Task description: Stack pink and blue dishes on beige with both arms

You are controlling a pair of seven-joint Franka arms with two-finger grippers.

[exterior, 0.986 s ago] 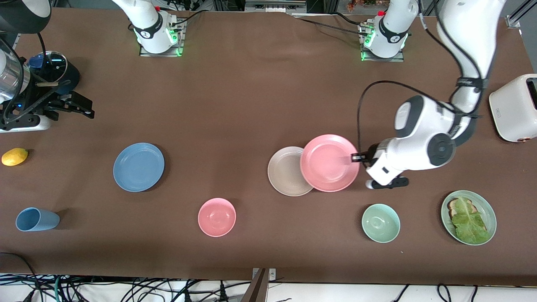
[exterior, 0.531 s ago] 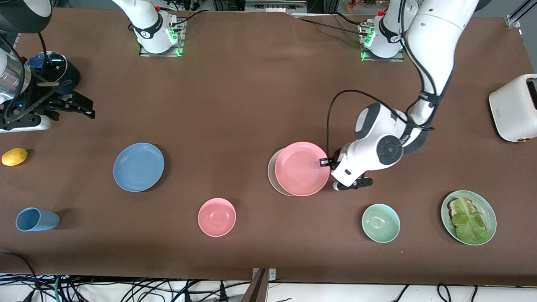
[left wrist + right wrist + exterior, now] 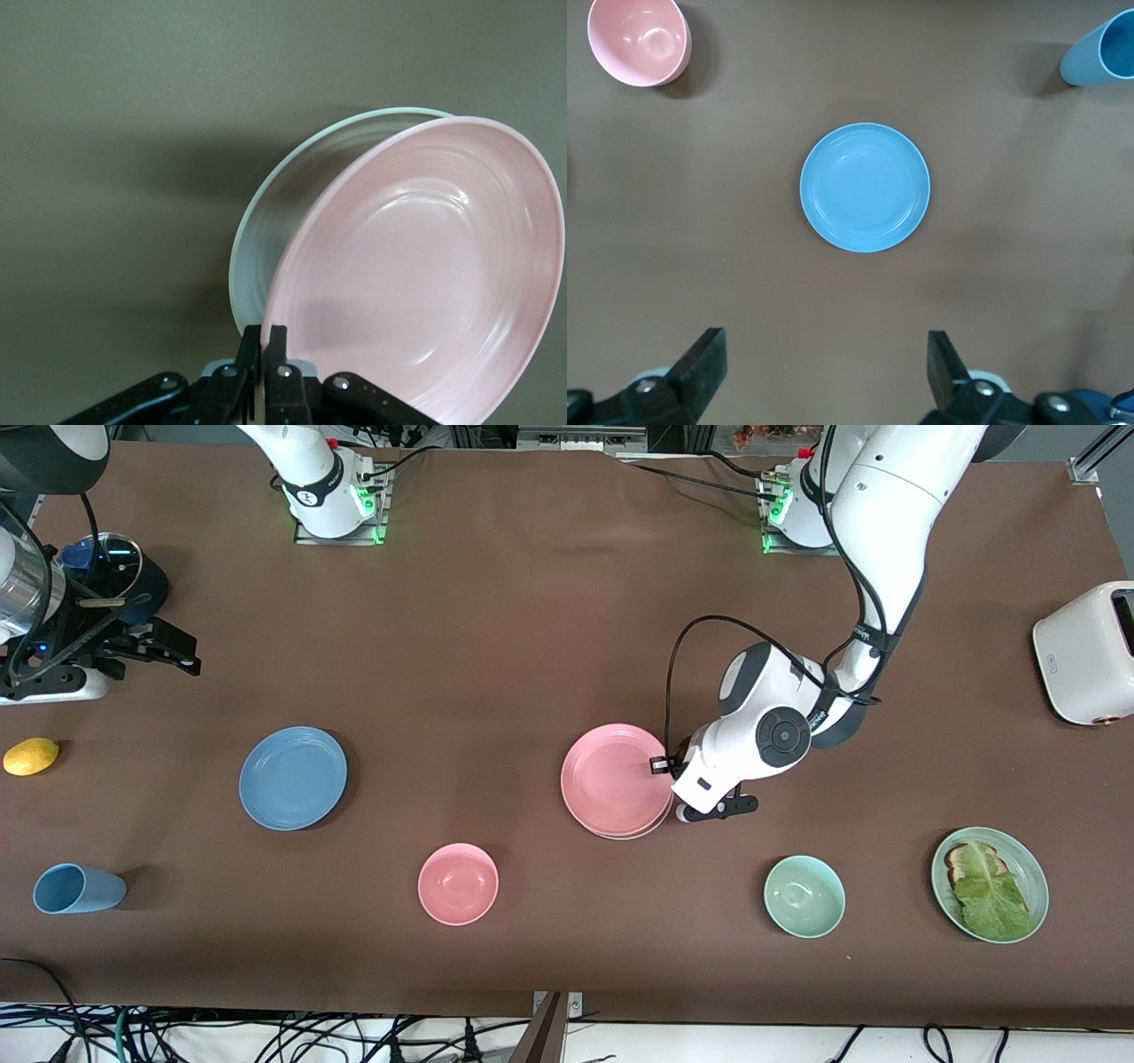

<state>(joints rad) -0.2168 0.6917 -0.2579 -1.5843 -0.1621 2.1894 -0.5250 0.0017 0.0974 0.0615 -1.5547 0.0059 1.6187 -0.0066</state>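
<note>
— Starting with the front view, what does the left gripper (image 3: 660,764) have?

— Its fingers are clamped on the rim of the pink plate (image 3: 614,778), at the plate's three o'clock edge. That plate is flat, round, matte, with faint rings near the rim, and it sits almost squarely over the beige plate (image 3: 631,835), of which only a thin pale crescent shows from about five to seven o'clock.

— And the blue plate (image 3: 293,778)?

— It lies flat on the brown table (image 3: 496,646), well apart from the stack, toward the right arm's end. It has the same ringed rim and the same size as the pink one. At its five o'clock sits a small deep pink bowl (image 3: 458,883), at its seven o'clock a blue cup (image 3: 78,888) on its side.

— Left wrist view?

— The pink plate (image 3: 425,283) is tilted, its edge pinched between the black fingertips (image 3: 266,341). The beige plate (image 3: 266,230) peeks out beneath it as a pale arc; I cannot tell whether the two touch.

— Right wrist view?

— The right gripper (image 3: 824,354) hangs over the table with its jaws spread wide and nothing between them. The blue plate (image 3: 865,187) is at twelve o'clock from the fingers, the pink bowl (image 3: 640,41) at ten, the blue cup (image 3: 1099,51) at two.

— Is that arm working?

— It waits.
</note>
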